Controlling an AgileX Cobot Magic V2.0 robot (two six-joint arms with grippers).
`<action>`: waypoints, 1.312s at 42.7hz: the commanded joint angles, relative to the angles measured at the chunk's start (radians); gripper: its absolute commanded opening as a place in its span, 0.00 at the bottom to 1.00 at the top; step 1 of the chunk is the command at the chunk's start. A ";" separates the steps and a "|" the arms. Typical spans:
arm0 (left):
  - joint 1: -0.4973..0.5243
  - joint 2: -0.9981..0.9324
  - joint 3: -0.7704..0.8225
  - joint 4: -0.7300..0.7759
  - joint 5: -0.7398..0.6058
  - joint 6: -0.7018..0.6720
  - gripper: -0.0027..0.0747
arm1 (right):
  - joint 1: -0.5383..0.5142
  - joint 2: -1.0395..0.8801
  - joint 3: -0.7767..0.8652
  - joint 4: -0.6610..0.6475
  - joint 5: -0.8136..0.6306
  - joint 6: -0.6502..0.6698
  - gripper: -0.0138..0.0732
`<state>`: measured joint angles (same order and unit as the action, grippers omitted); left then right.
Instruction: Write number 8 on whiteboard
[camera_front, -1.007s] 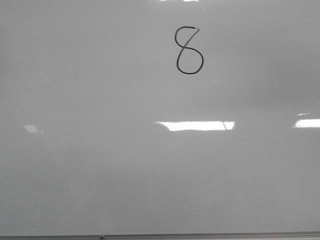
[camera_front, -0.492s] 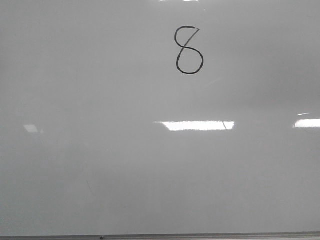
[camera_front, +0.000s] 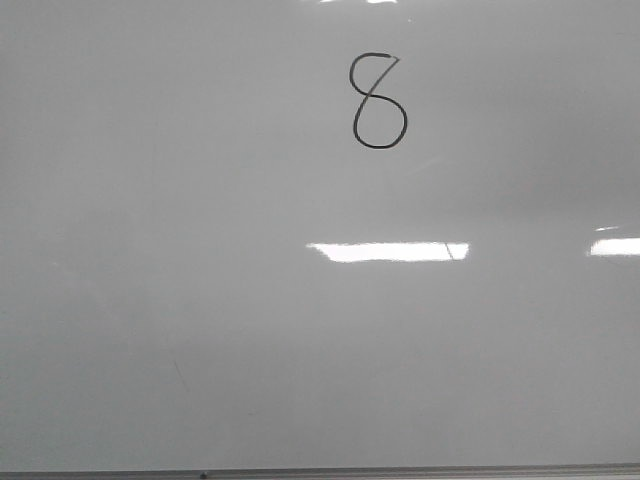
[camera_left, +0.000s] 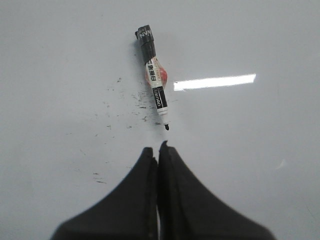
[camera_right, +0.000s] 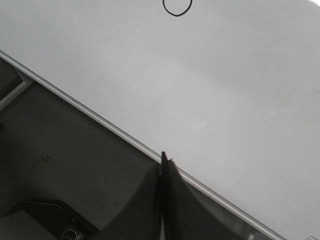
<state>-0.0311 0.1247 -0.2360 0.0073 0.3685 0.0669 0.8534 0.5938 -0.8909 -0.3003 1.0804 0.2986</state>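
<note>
Across the last second nothing is changing in the front view: the number 8 (camera_front: 379, 101) is sitting complete in the upper middle of the whiteboard (camera_front: 200, 300), so the writing is judged finished. One figure and one marker (camera_left: 154, 84) are showing. The marker is lying uncapped on the board, just beyond the left end effector (camera_left: 158, 146), which is pressed closed and gripping nothing. The right end effector (camera_right: 164, 157) is likewise closed and empty, hanging over the board's edge strip (camera_right: 125, 135).

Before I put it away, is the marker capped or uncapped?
Uncapped: the marker lies flat on the whiteboard with its black tip bare.
</note>
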 joint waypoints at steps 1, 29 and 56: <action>0.005 -0.069 0.082 0.000 -0.195 0.000 0.01 | -0.002 0.003 -0.031 -0.022 -0.065 0.002 0.08; 0.040 -0.146 0.257 -0.054 -0.421 -0.004 0.01 | -0.002 0.003 -0.031 -0.022 -0.060 0.002 0.08; 0.040 -0.146 0.257 -0.054 -0.421 -0.004 0.01 | -0.002 0.003 -0.031 -0.022 -0.060 0.002 0.08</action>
<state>0.0086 -0.0064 0.0064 -0.0379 0.0373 0.0669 0.8534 0.5938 -0.8909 -0.3003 1.0804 0.2986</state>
